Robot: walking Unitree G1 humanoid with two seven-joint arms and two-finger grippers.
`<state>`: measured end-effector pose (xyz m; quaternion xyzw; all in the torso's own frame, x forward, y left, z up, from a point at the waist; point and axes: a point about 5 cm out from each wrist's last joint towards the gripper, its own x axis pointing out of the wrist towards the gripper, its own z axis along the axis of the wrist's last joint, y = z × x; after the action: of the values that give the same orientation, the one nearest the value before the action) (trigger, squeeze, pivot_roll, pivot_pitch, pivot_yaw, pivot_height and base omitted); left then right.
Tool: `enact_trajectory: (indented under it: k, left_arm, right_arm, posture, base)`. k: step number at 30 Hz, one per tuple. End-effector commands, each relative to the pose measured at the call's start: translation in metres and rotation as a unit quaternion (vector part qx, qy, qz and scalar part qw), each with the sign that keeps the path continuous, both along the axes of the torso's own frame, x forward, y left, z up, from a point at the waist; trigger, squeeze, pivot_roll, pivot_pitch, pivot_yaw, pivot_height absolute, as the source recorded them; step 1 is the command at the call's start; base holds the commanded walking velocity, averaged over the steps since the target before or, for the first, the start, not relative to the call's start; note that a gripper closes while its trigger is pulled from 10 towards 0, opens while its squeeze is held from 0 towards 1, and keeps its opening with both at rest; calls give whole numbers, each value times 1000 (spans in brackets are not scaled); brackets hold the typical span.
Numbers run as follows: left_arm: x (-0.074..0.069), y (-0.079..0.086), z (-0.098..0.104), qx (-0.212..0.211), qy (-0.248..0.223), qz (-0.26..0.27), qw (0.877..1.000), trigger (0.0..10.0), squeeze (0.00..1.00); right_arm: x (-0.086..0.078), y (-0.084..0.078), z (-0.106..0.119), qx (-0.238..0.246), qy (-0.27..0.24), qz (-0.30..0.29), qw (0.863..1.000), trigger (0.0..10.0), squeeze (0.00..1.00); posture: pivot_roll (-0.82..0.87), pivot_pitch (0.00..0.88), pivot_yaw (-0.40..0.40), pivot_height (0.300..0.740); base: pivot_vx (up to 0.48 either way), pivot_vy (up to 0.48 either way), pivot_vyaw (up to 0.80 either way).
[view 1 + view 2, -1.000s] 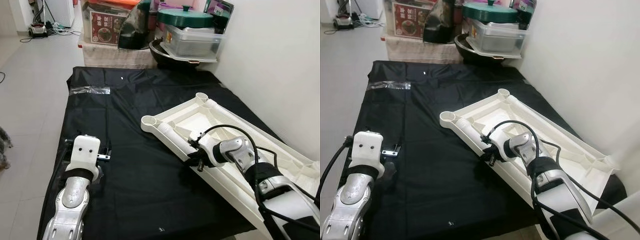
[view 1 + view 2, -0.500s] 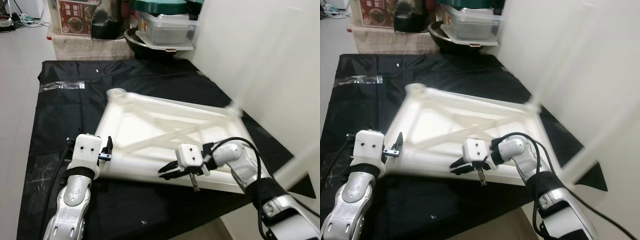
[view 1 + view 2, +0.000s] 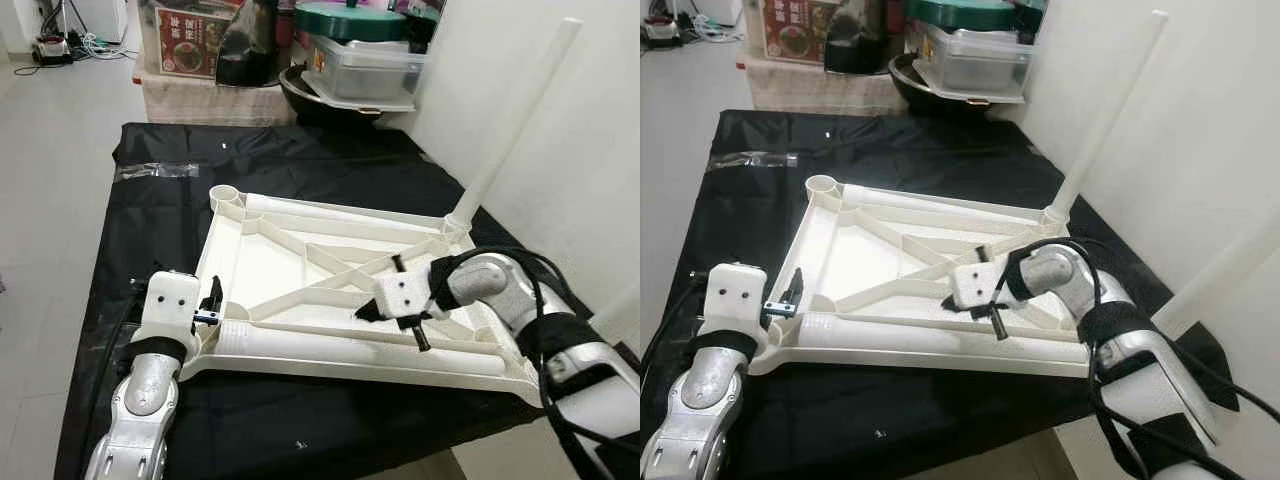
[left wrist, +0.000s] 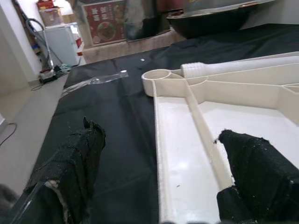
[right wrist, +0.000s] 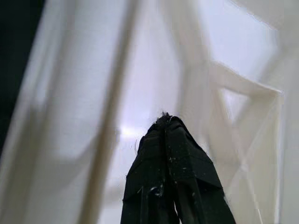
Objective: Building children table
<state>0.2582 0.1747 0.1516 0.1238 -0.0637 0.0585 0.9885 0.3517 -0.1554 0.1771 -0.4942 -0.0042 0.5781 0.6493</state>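
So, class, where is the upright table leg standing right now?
The table leg rises from the upturned tabletop's far right corner, beside the white wall.

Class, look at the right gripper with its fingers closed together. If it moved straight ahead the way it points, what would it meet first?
Most likely the upturned white table top: the right gripper points, fingers shut, at the ribbed underside, near the diagonal ribs. Depth is hard to judge, so whether it strikes a rib or the flat panel between them is uncertain.

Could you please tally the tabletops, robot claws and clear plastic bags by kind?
White ribbed plastic tabletop, upside down: 1
Black two-fingered claws: 2, left claw and right claw
Clear plastic bag: 1
Total: 4
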Motion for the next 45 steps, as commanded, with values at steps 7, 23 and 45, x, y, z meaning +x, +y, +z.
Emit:
enact_trajectory:
  k: [7, 23, 45]
  left_arm:
    - [-2, 0, 4, -12, -22, 2, 1000, 10000, 0]
    - [-4, 8, 3, -37, -20, 10, 999, 10000, 0]
    - [-4, 7, 5, -32, -31, 10, 999, 10000, 0]
  right_arm:
    - [21, 21, 32, 283, 13, -108, 953, 10000, 1000]
    - [25, 61, -4, 466, 76, -314, 824, 10000, 0]
    - [24, 80, -31, 440, 172, -491, 732, 10000, 0]
  posture:
    - [125, 0, -152, 740]
    - [137, 0, -145, 740]
    - [137, 0, -148, 740]
  base:
    - [0, 0, 0]
    - [0, 304, 0]
    - [0, 284, 0]
